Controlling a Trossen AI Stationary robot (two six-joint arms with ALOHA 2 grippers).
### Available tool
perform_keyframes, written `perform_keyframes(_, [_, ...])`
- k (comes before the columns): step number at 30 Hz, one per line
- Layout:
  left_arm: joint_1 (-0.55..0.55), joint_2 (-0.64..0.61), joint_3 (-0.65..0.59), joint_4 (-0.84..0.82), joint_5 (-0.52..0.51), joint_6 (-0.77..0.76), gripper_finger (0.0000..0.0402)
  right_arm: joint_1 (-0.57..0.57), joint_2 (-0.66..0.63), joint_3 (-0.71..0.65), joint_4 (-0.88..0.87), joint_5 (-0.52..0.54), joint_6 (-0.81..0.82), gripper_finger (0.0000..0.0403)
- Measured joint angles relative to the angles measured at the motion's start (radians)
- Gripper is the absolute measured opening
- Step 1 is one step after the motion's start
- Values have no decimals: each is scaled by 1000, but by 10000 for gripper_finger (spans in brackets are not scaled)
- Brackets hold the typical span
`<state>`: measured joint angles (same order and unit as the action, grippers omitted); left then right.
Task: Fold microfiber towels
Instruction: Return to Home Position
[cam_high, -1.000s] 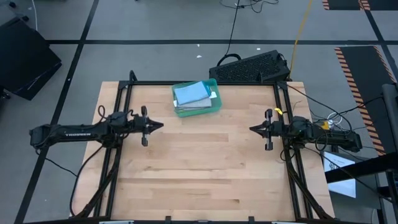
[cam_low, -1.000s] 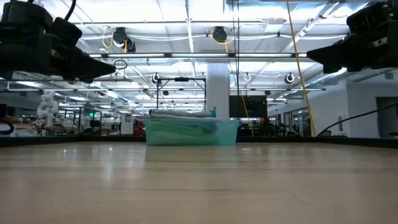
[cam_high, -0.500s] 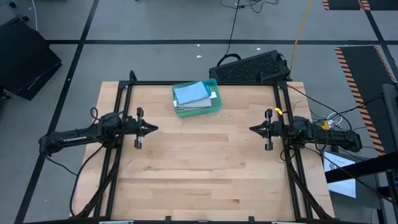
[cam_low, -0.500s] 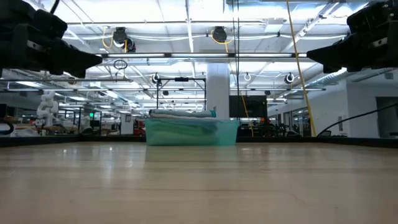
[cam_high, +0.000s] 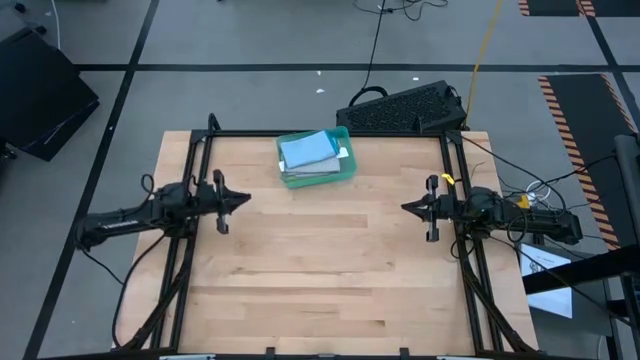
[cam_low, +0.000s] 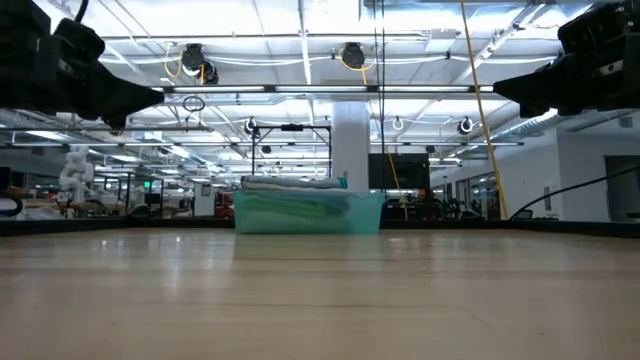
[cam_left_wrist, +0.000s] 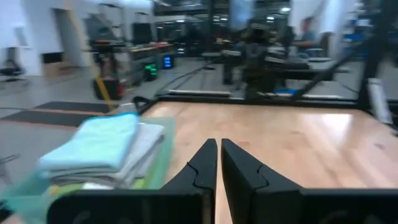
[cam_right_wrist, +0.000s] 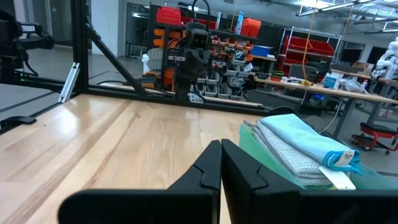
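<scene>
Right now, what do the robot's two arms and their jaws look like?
Both the left arm and right arm are slim, black, jointed links. Each ends in a short crossbar carrying black jaws whose two fingers taper to a point, with notched inner edges. The right arm has a yellow tab at its wrist and white and black cables at its base.

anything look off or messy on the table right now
Nothing is spilled or damaged. The tray sits slightly turned against the table edge, and a white tag sticks out beside the blue towel on top. Left pincer and right pincer hover shut at the sides.
</scene>
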<state>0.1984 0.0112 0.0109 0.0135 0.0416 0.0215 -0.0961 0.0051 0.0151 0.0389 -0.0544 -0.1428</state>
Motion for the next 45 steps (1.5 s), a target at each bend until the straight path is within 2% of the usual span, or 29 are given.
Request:
perform_keyframes(2, [-25, 0, 0, -1, -45, -5, 26, 0, 0, 0, 0, 0, 0, 2])
perform_keyframes(14, [-212, 0, 0, 5, -108, 59, 26, 0, 0, 0, 0, 0, 0, 2])
perform_keyframes(17, [-220, 0, 0, 9, -133, 85, 26, 0, 0, 0, 0, 0, 0, 2])
perform_keyframes(33, [-220, 0, 1, 6, -125, 111, 26, 0, 0, 0, 1, 0, 0, 2])
perform_keyframes(45, [-219, 2, 0, 13, -138, 84, 26, 0, 0, 0, 1, 0, 0, 2])
